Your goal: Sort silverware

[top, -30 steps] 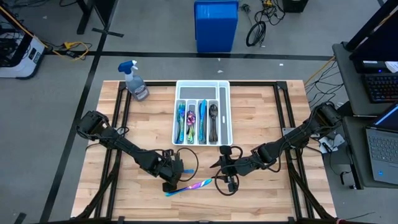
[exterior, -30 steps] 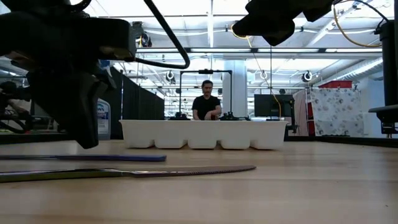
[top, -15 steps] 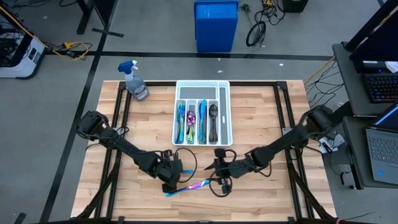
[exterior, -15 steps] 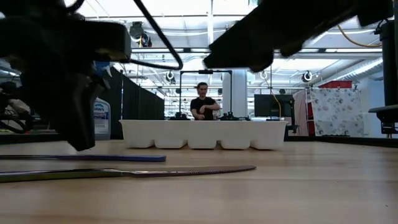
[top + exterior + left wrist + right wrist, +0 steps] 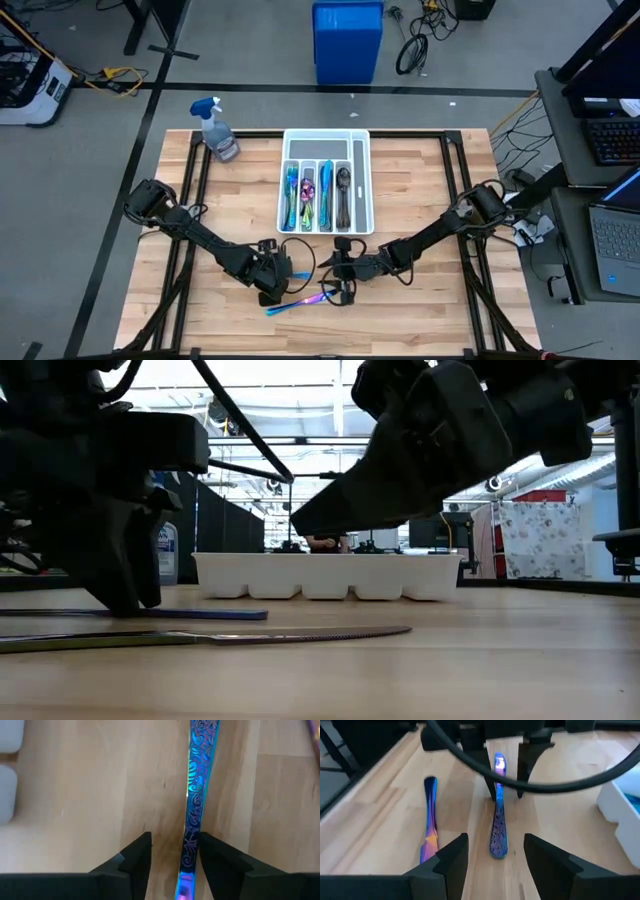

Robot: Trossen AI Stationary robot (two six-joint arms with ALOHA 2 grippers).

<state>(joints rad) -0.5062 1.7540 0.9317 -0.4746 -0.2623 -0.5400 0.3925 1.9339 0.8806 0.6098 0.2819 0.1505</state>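
Two iridescent blue knives lie flat on the wooden table near its front edge. One knife point(image 5: 195, 805) lies between the open fingers of my left gripper point(image 5: 172, 852), closer to one finger. It shows in the right wrist view point(image 5: 497, 820) too, with its near end between the open fingers of my right gripper point(image 5: 495, 852). The second knife point(image 5: 429, 820) lies beside it. In the high view my left gripper point(image 5: 280, 287) and my right gripper point(image 5: 335, 288) face each other over the knives point(image 5: 300, 302). More silverware lies in the white tray point(image 5: 320, 148).
A spray bottle point(image 5: 217, 130) stands at the table's far left corner. The white tray point(image 5: 325, 575) stands at the middle back. A blue bin point(image 5: 347, 40) stands on the floor beyond the table. A person point(image 5: 325, 543) shows far behind the tray.
My right gripper has gone toward the table's left edge and down, and now stands low over the knives, facing my left gripper. My left gripper has sunk a little, down to the table around the knife. The knives have not moved.
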